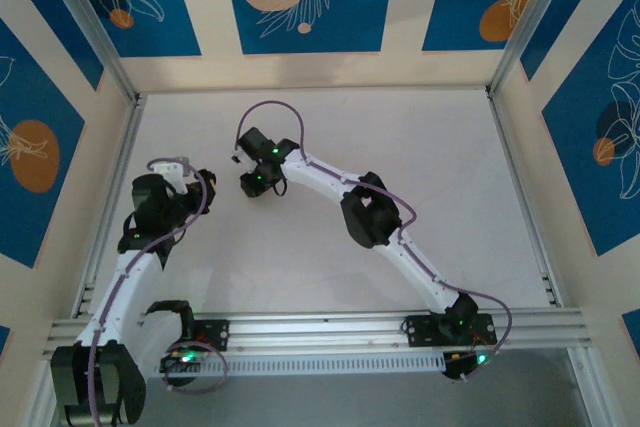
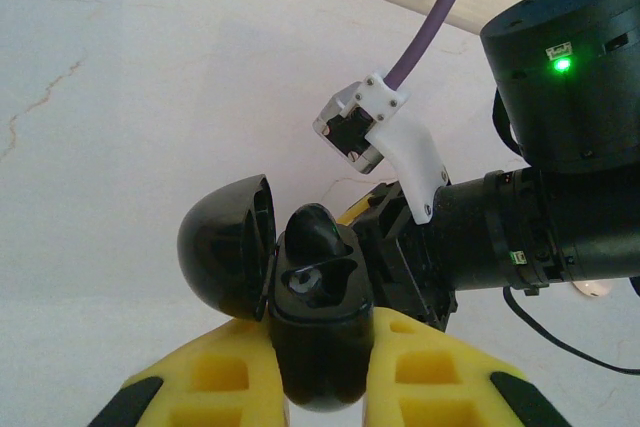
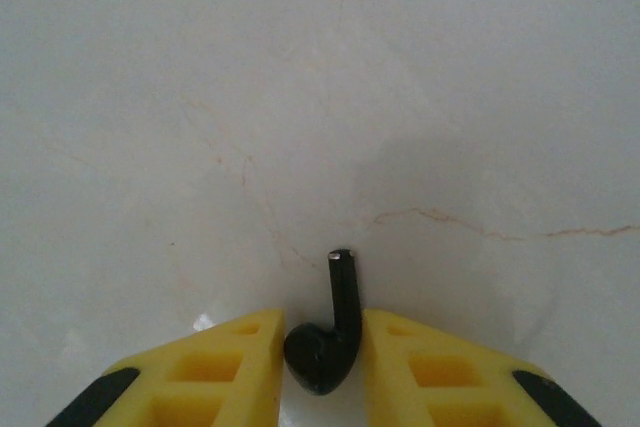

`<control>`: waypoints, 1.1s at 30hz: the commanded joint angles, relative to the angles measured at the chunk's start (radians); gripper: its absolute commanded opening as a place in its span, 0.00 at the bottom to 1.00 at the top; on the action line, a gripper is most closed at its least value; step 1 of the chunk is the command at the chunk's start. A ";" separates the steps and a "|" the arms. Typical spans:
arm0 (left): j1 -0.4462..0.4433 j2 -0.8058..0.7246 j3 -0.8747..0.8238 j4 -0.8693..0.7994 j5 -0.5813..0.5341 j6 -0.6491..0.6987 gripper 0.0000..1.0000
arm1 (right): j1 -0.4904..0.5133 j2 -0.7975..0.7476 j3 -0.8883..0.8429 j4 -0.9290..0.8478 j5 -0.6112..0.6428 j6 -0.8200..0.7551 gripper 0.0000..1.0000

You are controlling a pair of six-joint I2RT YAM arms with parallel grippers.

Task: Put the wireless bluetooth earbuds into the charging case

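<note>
Top view: left arm [image 1: 130, 257] is folded near the table's [image 1: 420, 147] left edge. Its wrist is turned inward toward the right arm [image 1: 390, 237], which reaches across to left of centre. The two wrists are close together.

Left wrist view: left gripper [image 2: 322, 332] is clamped on the charging case [image 2: 318, 367], with a yellow finger [image 2: 225, 382] pressed against each flank. The case lid [image 2: 225, 257] is hinged open to the left. In the far well we see a glossy black rounded piece, which we read as the first earbud [image 2: 312, 232]. The nearer well [image 2: 305, 282] shows a bare ring. The right arm's black wrist housing [image 2: 560, 137], green light lit, is just right of the case, with a purple cable [image 2: 430, 32] above.

Right wrist view: right gripper [image 3: 322, 332] has its jaws drawn in on the second earbud [image 3: 322, 355]. The bulb touches one finger and the stem [image 3: 344, 292] touches the other. The stem points away from the camera and has a silver tip. We cannot tell whether the earbud rests on the marbled tabletop or is lifted off it.
</note>
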 commanded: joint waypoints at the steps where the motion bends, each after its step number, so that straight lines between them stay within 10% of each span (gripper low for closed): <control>1: -0.006 -0.023 0.037 -0.024 -0.008 0.030 0.13 | 0.005 -0.048 -0.041 -0.026 0.001 -0.006 0.23; 14: -0.008 -0.028 0.035 -0.033 -0.001 0.034 0.13 | -0.039 -0.273 -0.257 0.074 -0.075 0.071 0.17; 33: -0.037 0.028 0.008 0.056 0.086 -0.011 0.13 | -0.158 -0.779 -1.004 0.041 -0.177 0.025 0.17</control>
